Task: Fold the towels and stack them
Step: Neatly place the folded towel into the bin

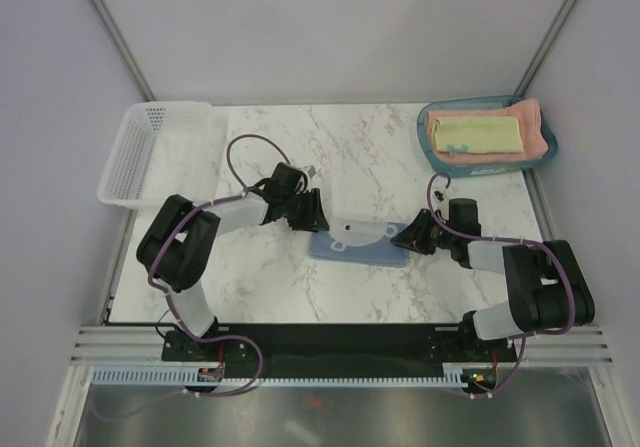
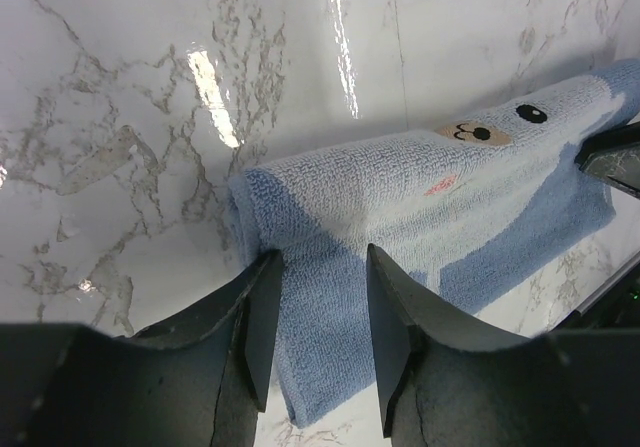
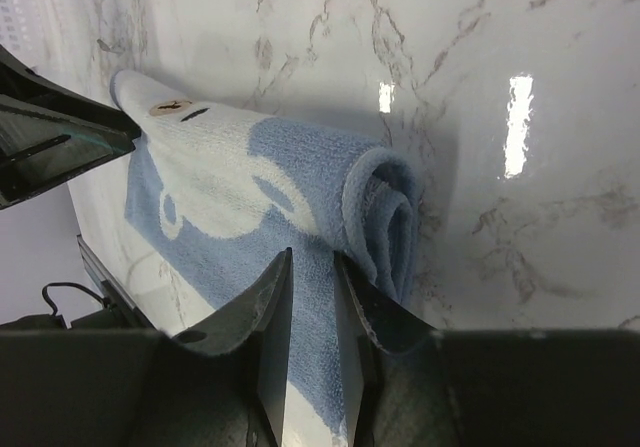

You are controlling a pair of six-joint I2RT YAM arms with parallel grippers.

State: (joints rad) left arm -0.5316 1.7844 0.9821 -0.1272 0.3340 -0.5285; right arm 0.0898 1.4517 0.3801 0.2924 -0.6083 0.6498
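Marble tabletop (image 1: 370, 157): L jaws, R jaws straddle grey-blue towel (image 1: 365, 242) ends.

Marble table (image 1: 370, 157) open beyond grey-blue towel (image 1: 362, 240); white basket (image 1: 150, 152) blocks far left, teal tray (image 1: 480, 166) far right.

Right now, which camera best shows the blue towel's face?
Left wrist: the small grey-blue cloth towel shows eye and tan snout clearly. Right wrist catches them smaller, at its far end; the top view, only faint specks.
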